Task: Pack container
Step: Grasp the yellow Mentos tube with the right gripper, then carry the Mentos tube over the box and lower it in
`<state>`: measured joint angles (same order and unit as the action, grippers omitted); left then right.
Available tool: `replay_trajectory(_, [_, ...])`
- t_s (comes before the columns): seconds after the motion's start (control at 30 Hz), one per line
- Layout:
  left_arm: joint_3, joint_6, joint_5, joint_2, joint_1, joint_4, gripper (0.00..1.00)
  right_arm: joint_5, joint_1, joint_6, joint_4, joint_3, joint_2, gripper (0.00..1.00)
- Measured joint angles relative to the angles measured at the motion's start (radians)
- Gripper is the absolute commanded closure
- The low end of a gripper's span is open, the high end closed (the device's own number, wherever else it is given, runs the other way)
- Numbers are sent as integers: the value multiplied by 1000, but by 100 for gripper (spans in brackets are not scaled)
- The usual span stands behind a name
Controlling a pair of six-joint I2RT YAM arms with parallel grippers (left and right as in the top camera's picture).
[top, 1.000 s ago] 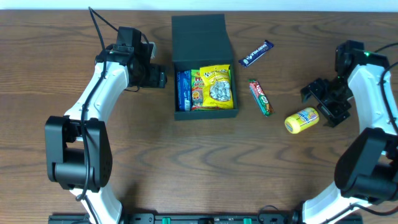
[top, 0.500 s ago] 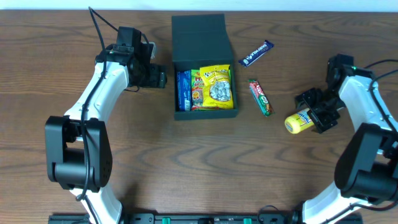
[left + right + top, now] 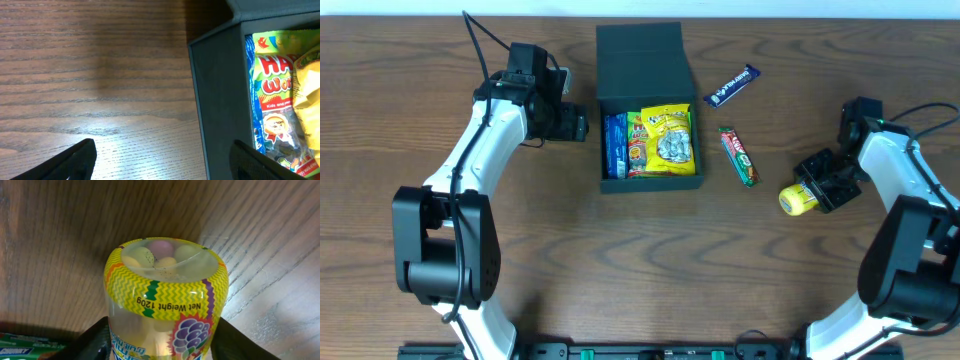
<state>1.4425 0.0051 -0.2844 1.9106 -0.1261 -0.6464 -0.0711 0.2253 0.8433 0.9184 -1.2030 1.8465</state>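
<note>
Table (image 3: 570,260): bare wood in front and at both sides, room to swing.
Container (image 3: 640,55): centre rear, lid open, packets (image 3: 667,140) inside; partly packed.
Left gripper (image 3: 578,127): fingers wide, beside the container's left wall.
Right gripper (image 3: 817,187): fingers flank the jar (image 3: 798,198); whether it grips, cannot tell.
Bars (image 3: 739,156): two loose, unpacked.

Between jar (image 3: 794,199) and container (image 3: 640,60) lies green bar (image 3: 740,157); blue bar (image 3: 733,85) beyond.
</note>
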Motion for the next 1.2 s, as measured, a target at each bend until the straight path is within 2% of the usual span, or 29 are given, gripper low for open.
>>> replay_trajectory(0.27, [0, 0, 0, 0, 0, 0, 14, -1, 0, -28, -4, 0, 0, 53])
replay_trajectory(0.43, [0, 0, 0, 0, 0, 0, 14, -16, 0, -88, -1, -31, 0, 64])
replay_trajectory(0.7, [0, 0, 0, 0, 0, 0, 14, -104, -32, -208, 19, -273, 0, 70])
replay_trajectory(1.0, [0, 0, 0, 0, 63, -2, 14, -178, -285, -340, 12, -531, 0, 73])
replay_trajectory(1.2, [0, 0, 0, 0, 155, -3, 14, -183, -463, -384, -12, -605, 3, 72])
